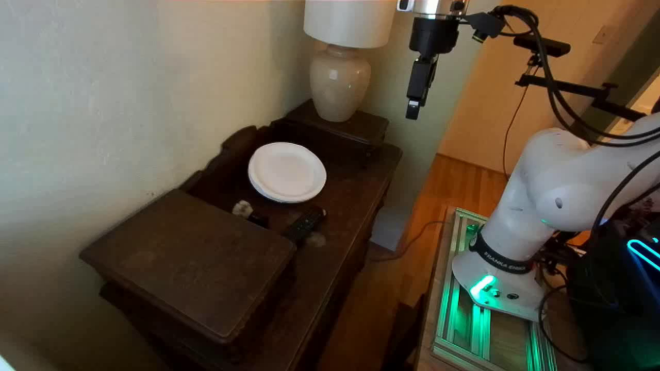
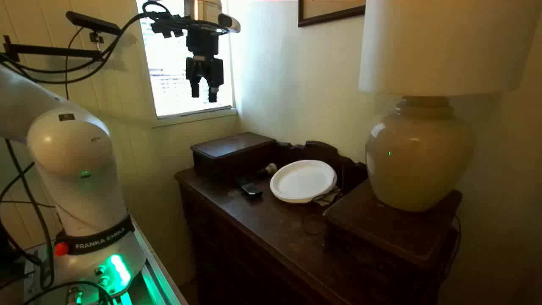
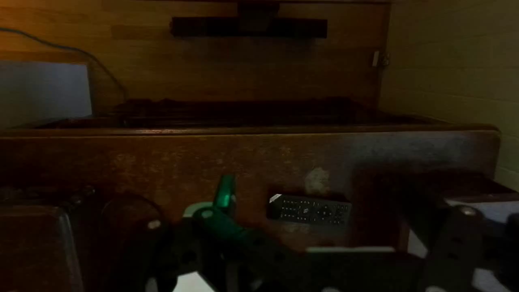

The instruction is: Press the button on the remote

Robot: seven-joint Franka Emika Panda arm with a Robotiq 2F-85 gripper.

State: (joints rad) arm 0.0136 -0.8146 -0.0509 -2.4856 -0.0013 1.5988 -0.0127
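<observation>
Remote [image 3: 310, 210] is lower right of centre in the wrist view, buttons [image 3: 324, 212] up, on the dresser [image 3: 259, 162]. Gripper [image 2: 204, 93] hangs upper left in an exterior view, spread apart, holding nothing. I'd close it first, come straight down, tap lightly and dodge the plate [image 2: 302, 181].

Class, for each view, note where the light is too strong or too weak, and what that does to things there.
In an exterior view, the window is overexposed, leaving the gripper nearly a silhouette; in both exterior views, the base light glares green; the wrist view is very dim, though the remote shows pale markings.
</observation>
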